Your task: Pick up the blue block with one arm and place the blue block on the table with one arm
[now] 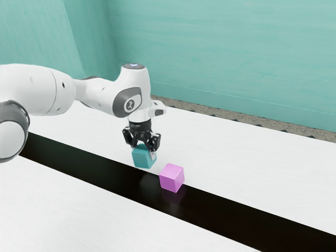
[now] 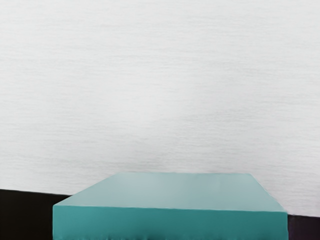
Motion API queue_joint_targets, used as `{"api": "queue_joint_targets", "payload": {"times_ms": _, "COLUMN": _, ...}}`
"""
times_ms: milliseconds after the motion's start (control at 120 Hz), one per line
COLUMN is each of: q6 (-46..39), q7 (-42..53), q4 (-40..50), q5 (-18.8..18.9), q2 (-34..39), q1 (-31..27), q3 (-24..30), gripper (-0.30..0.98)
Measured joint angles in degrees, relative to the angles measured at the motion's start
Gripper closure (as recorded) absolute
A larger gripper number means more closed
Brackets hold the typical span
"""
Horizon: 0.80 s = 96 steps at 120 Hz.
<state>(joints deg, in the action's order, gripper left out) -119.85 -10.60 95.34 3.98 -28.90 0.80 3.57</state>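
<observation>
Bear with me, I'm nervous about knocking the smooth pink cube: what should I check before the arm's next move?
1. Black two-finger gripper shut on the teal-blue cube: ok.
2. Blue cube sitting roughly level in the grip: ok.
3. Visible gap between the blue cube and the smooth pink cube: ok.
4. Height of the blue cube over the white table with its glossy black stripe: cannot tell.
5. Blue cube released on the table: not ok, the gripper holds it; I'd lower it away from the pink cube.
</observation>
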Motion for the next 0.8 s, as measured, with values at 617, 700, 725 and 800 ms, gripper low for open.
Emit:
{"api": "queue_joint_targets", "payload": {"times_ms": 617, "q6": 1.27, "q7": 0.7, "q4": 0.66, "q5": -0.97, "q2": 6.17, "q1": -0.84, "q3": 0.64, "gripper": 0.03}}
{"api": "queue_joint_targets", "payload": {"times_ms": 700, "q6": 1.65, "q7": 0.78, "q4": 1.03, "q5": -0.96, "q2": 6.7, "q1": -1.1, "q3": 0.85, "gripper": 0.02}}
{"api": "queue_joint_targets", "payload": {"times_ms": 725, "q6": 1.83, "q7": 0.8, "q4": 1.09, "q5": -0.96, "q2": 6.96, "q1": -1.13, "q3": 0.91, "gripper": 0.02}}
{"api": "queue_joint_targets", "payload": {"times_ms": 800, "q6": 2.22, "q7": 0.87, "q4": 1.16, "q5": -0.97, "q2": 7.38, "q1": -1.05, "q3": 0.98, "gripper": 0.01}}
